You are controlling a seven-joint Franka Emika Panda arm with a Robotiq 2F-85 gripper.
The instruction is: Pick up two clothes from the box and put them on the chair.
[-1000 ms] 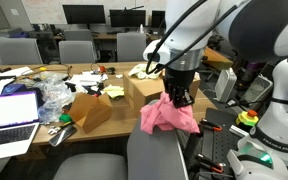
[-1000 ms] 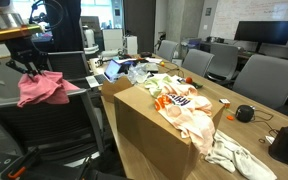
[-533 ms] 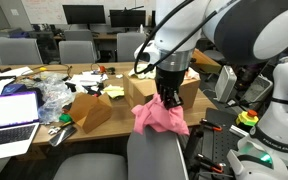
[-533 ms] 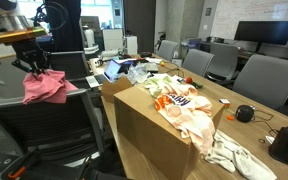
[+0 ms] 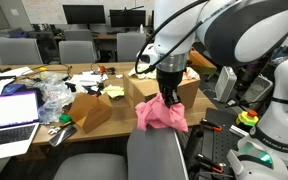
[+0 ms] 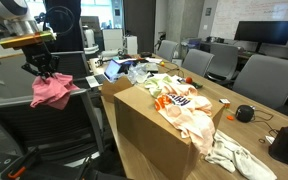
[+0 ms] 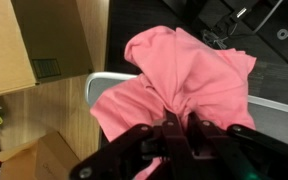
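The pink garment (image 5: 160, 115) hung bunched from the tool (image 5: 170, 98), its jaws pinching a fold of the cloth. The chair (image 5: 159, 155) backrest stood just below the tool. Judgement: lower until the cloth rests on the chair before letting go, or it may slide off. The peach garment (image 6: 189, 115) lay on the box (image 6: 149, 135), well apart from the tool.

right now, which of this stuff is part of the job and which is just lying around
Job:
- pink garment, gripped by the claw above the chair
- peach lettered garment, on the big cardboard box

Lying about:
- laptop
- smaller cardboard box
- pale cloth beside the big box
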